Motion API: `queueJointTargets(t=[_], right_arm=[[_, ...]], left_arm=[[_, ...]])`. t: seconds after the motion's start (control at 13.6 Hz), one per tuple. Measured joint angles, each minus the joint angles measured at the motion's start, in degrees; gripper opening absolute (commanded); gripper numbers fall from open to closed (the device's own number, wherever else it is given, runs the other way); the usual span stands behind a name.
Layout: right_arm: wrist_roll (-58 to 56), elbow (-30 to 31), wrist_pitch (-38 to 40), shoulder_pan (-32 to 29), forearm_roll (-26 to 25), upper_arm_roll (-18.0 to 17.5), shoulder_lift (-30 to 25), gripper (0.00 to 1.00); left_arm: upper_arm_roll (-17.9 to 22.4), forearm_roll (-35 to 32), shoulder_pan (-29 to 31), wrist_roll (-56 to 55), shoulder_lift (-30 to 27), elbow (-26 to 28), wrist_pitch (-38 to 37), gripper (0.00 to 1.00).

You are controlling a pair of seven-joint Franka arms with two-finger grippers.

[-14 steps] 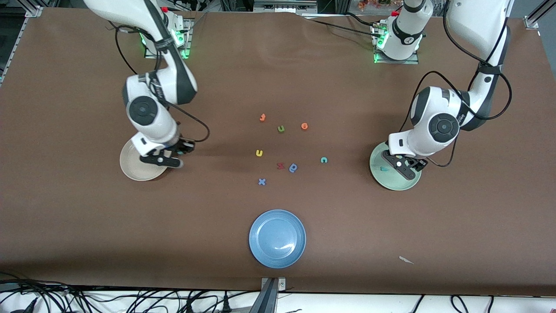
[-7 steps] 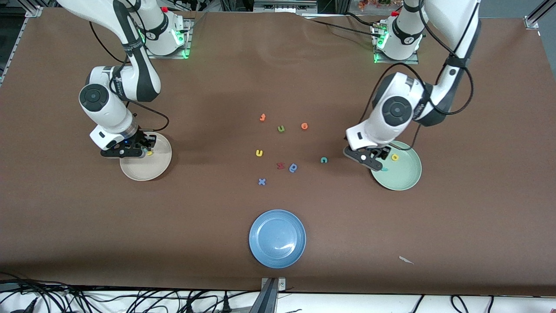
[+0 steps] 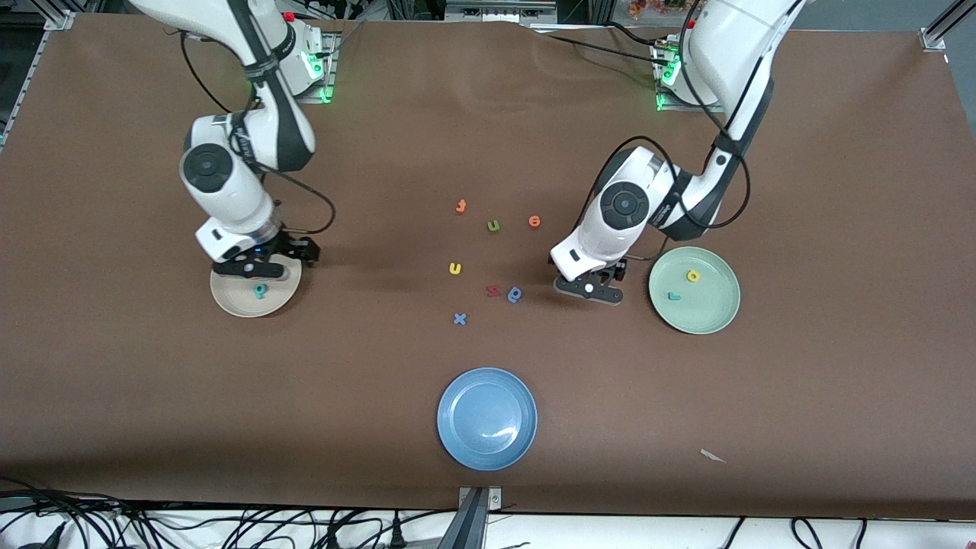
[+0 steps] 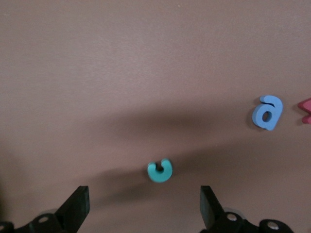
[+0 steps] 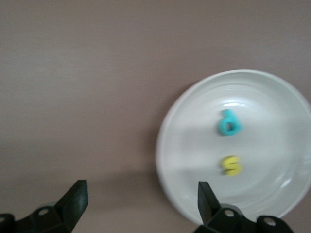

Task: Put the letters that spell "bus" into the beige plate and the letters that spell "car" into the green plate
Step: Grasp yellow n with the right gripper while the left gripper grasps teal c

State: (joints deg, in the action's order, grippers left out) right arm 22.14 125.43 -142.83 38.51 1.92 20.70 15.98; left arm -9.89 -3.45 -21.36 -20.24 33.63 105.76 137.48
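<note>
The right gripper (image 3: 258, 268) hangs over the edge of the beige plate (image 3: 229, 301) at the right arm's end of the table, its fingers (image 5: 73, 201) spread wide with nothing between them. In that plate lie the teal b (image 3: 261, 290) and, as the right wrist view shows, the yellow s (image 5: 232, 165) just beside it, apart from each other. Toward the middle of the table the yellow u (image 3: 455, 268) still lies on the bare brown cloth (image 3: 152, 396), with an orange letter (image 3: 460, 206), a green u (image 3: 493, 226) and an orange e (image 3: 534, 221) farther from the front camera, and a blue x (image 3: 459, 319), a red z (image 3: 492, 290) and a blue letter (image 3: 515, 294) nearer. The blue plate (image 3: 487, 418) sits nearest the camera. The left gripper (image 3: 589, 288) hovers low over the cloth beside the blue letter, its fingers (image 4: 210, 206) wide apart and holding nothing; in the left wrist view the teal c (image 4: 160, 171) lies on the cloth between them. At the left arm's end, the green plate (image 3: 709, 316) holds the yellow a (image 3: 692, 276) and the teal r (image 3: 672, 296).
</note>
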Motion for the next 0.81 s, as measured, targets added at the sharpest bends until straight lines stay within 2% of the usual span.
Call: queueJointTargets(t=[0.22,0.37,0.74,0.81], right_arm=[[14.7,-7.1,1.8,0.7,0.0,-7.5,3.5,1.0],[22.8,-12.4,2.2,0.8,0.0,-11.0,8.1,1.0],[36.8,-27.4,9.0,0.9,0.0,-15.5,19.0,1.0],[39.1,-29.6,10.0,0.9,0.0,-16.1,20.4,1.0]], left_arm=[[0.0,0.0,-0.4,-0.1,3.1,-2.6,0.8,0.75],[0.0,0.0,-0.7,-0.1,3.6,-3.0,0.8,0.67],[0.0,0.0,-1.2,-0.1,4.3,-2.9,0.8,0.66],[0.0,-0.2,-1.3,-0.1,4.5,-2.9,0.8,0.64]])
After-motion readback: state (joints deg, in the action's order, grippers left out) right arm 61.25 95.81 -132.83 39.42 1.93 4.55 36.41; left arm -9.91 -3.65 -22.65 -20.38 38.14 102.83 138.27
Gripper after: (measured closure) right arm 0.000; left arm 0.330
